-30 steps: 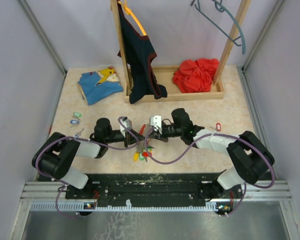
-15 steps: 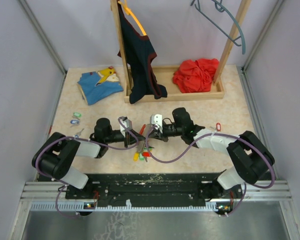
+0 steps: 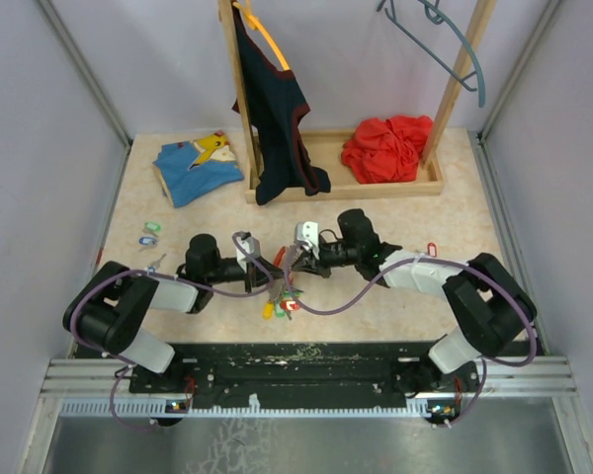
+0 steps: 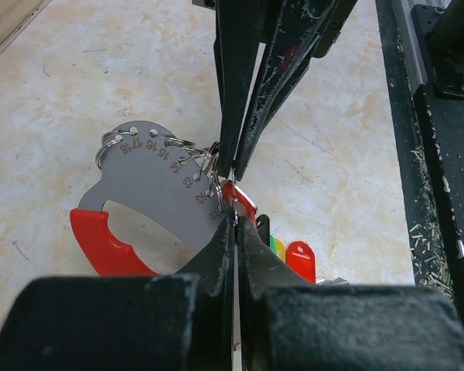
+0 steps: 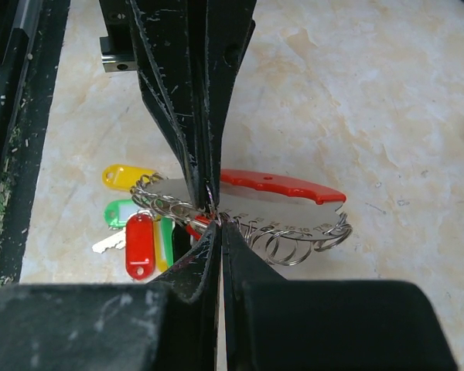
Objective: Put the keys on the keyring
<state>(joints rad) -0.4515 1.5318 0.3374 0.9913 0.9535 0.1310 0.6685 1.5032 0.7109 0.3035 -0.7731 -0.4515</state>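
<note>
Two claws, left gripper (image 4: 233, 222) and right gripper (image 5: 216, 224), both pinched shut, tips meeting at the keyring (image 5: 164, 202) on the red-handled gauge plate (image 4: 151, 189), tagged keys (image 5: 139, 236) bunched beside it — looks mid-threading, next needs the coil pried open for the loose keys (image 3: 150, 233) at table left.

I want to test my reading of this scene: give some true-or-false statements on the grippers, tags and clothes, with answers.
1. The left gripper and the right gripper are both shut. True.
2. The red cloth hangs on a hanger. False: it lies in the wooden tray.
3. One red tag lies alone, away from the bunch of tags. True.
4. The numbered metal plate has a blue handle. False: the handle is red.
</note>
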